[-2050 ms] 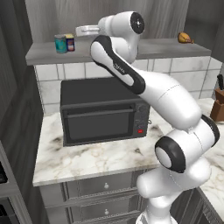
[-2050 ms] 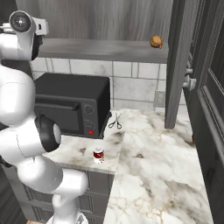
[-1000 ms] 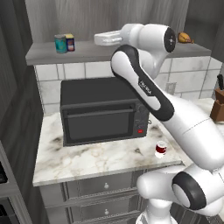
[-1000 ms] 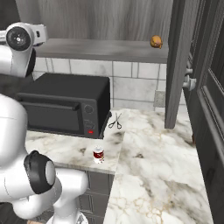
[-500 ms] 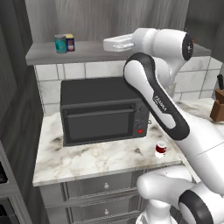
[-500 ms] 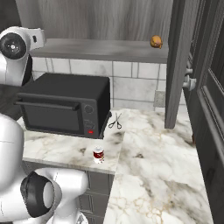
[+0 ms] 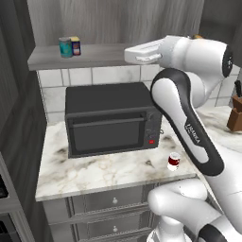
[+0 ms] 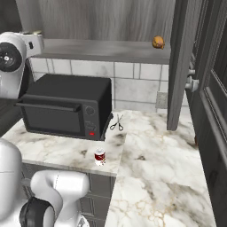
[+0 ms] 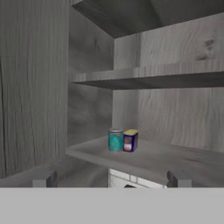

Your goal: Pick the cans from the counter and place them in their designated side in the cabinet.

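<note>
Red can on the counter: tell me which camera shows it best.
The right base view: the red can stands unobstructed on the counter in front of the microwave, its white bands visible. The left base view shows it close beside the robot's arm. The hand view looks at the cabinet shelf instead.

Arm lettering: a short dark line of letters stands on the white arm (image 7: 189, 127) in the left base view, and it reads "FRANKA".
Red can (image 7: 174, 161): white bands are visible, no words can be read.
Blue can (image 9: 130, 140): a label with colour patches, no letters can be made out.
Teal can (image 9: 115, 140): a label is there, it is blurred.
Microwave (image 7: 111, 124): no readable marks or numbers.
</note>
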